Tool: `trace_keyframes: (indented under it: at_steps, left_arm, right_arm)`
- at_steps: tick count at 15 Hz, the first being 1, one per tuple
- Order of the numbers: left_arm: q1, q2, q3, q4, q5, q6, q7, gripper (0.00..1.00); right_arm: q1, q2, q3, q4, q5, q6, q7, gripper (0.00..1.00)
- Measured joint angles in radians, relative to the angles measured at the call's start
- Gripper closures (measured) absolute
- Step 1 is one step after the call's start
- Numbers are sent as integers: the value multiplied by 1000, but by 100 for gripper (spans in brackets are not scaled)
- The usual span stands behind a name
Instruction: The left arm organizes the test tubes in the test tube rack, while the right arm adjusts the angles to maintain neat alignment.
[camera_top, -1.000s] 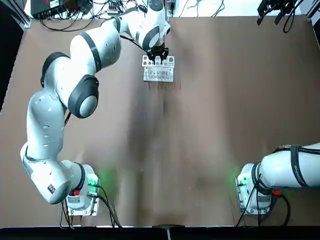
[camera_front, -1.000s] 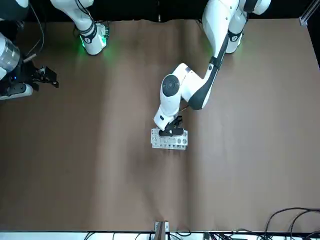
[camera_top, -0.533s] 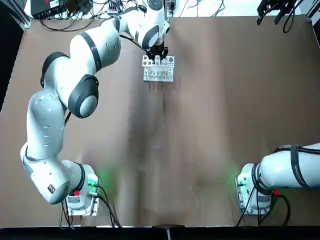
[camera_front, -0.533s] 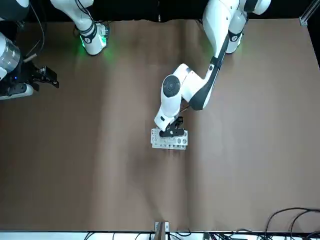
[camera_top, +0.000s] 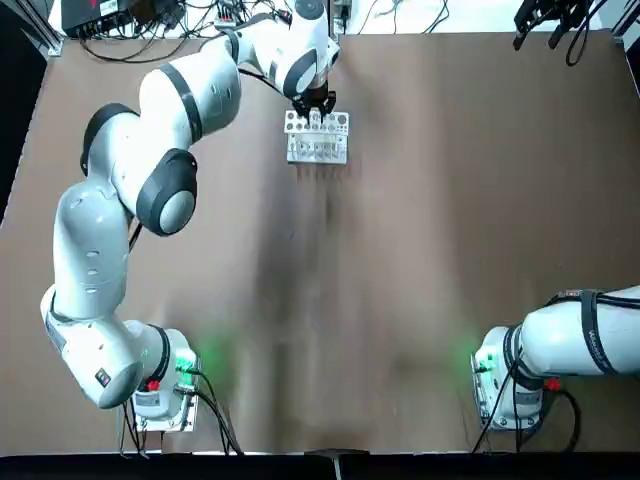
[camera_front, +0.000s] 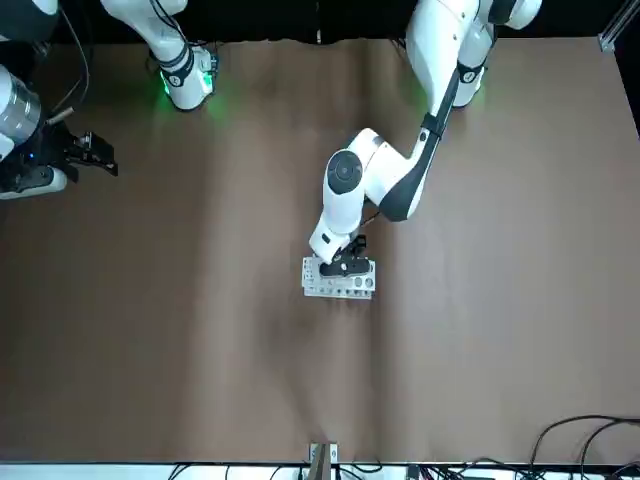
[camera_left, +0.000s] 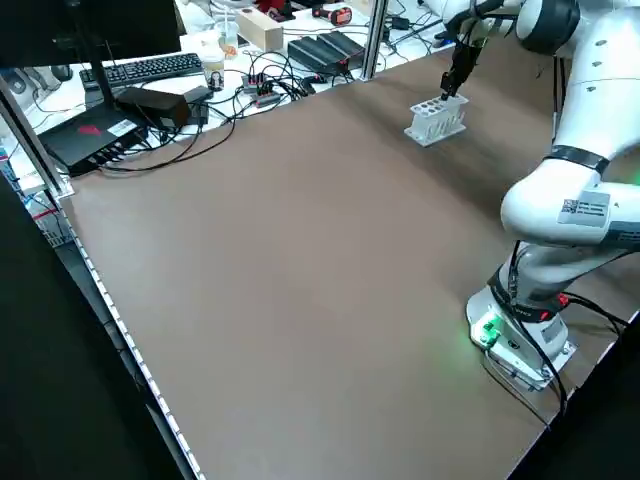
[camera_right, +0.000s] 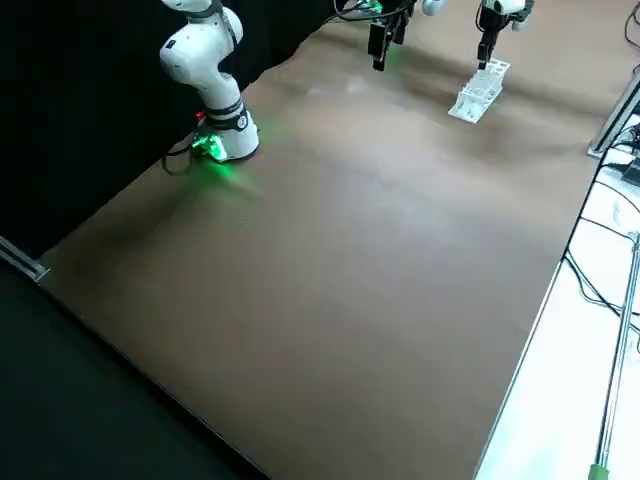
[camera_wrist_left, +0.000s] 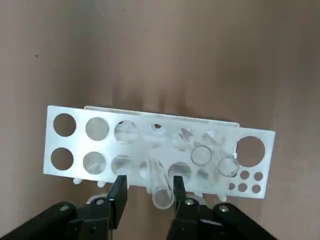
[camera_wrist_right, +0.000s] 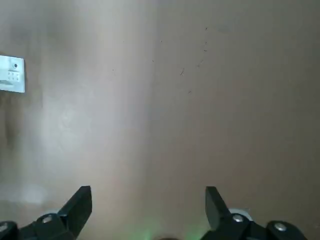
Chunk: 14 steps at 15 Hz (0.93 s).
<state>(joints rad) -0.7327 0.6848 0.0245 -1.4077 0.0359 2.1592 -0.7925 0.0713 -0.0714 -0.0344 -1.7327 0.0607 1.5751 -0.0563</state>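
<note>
Clear glass test tube (camera_wrist_left: 161, 186) standing between, not gripped by, the parted fingers of the black left gripper (camera_wrist_left: 148, 199) over the small white holed rack (camera_top: 317, 138) at the table's far middle, likely just seated (depth in hole unclear); right gripper (camera_wrist_right: 148, 205) idle, wide open, empty.

We see a white test tube rack (camera_wrist_left: 160, 150) w/ clear glass test tubes (camera_wrist_left: 162, 187) on a plain brown table (camera_top: 420, 230). Left arm (camera_top: 150, 170) is white w/ grey joints & a green-lit base; its left gripper (camera_wrist_left: 148, 200) is black. Right arm (camera_top: 580, 335) same white, green light at base; right gripper (camera_wrist_right: 147, 205) black too.
</note>
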Motion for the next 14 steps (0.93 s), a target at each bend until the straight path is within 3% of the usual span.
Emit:
trace_keyframes:
  at_steps: [14]
  left_arm:
    - [-1, 2, 8, 0, 0, 30, 0, 56]
  right_arm:
    - [0, 0, 0, 0, 0, 0, 0, 0]
